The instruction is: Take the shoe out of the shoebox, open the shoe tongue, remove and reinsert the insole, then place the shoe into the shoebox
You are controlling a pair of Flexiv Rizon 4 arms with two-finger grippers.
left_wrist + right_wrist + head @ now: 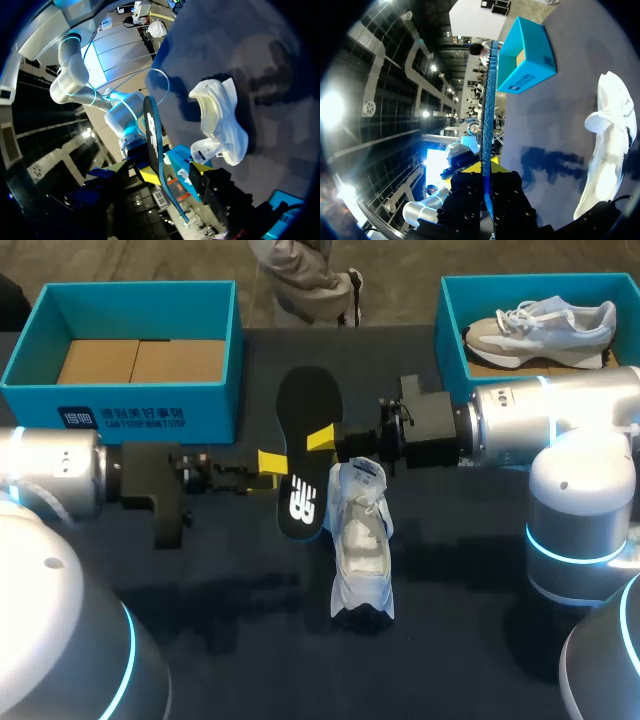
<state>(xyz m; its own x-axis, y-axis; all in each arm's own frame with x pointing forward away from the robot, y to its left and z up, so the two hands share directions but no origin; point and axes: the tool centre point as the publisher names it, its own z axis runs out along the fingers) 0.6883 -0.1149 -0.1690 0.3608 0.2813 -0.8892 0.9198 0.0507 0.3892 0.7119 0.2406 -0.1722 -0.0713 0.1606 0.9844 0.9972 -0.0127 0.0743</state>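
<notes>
Beside the shoe, insole edge in right gripper.

Light comes down evenly from overhead, so the dark tabletop stays dim while the white shoe shows bright, soft shadows pool beside it toward the tabletop's near edge, and pale glare sits on the silver shell of the right arm.

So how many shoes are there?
2. A white shoe stands on the table beside the black insole; a white and beige shoe lies in the blue box at the right. No others show, save a standing person's.
</notes>
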